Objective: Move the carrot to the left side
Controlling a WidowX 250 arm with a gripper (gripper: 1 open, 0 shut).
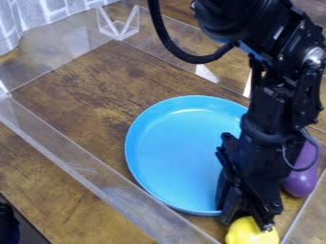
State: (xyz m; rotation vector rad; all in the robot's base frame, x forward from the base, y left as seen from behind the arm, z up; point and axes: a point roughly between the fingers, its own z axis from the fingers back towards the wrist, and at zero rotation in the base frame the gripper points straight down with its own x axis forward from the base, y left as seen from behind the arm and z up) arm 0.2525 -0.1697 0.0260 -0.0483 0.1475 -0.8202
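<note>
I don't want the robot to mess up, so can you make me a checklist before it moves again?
1. Gripper shut: not ok, the fingers are apart.
2. Carrot easy to see: not ok, none shows.
3. Carrot in the grip: cannot tell, the fingertips are hidden.
4. Gripper not touching the yellow thing: cannot tell, they overlap in this view.
5. Blue plate lying flat: ok.
6. Purple thing fully in view: not ok, the arm hides part.

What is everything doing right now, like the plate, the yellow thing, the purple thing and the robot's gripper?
Blue plate: lying flat, partly hidden
Yellow thing: beside the gripper's tip
Purple thing: partly behind the arm
Gripper: lowered, fingers hard to see
</note>
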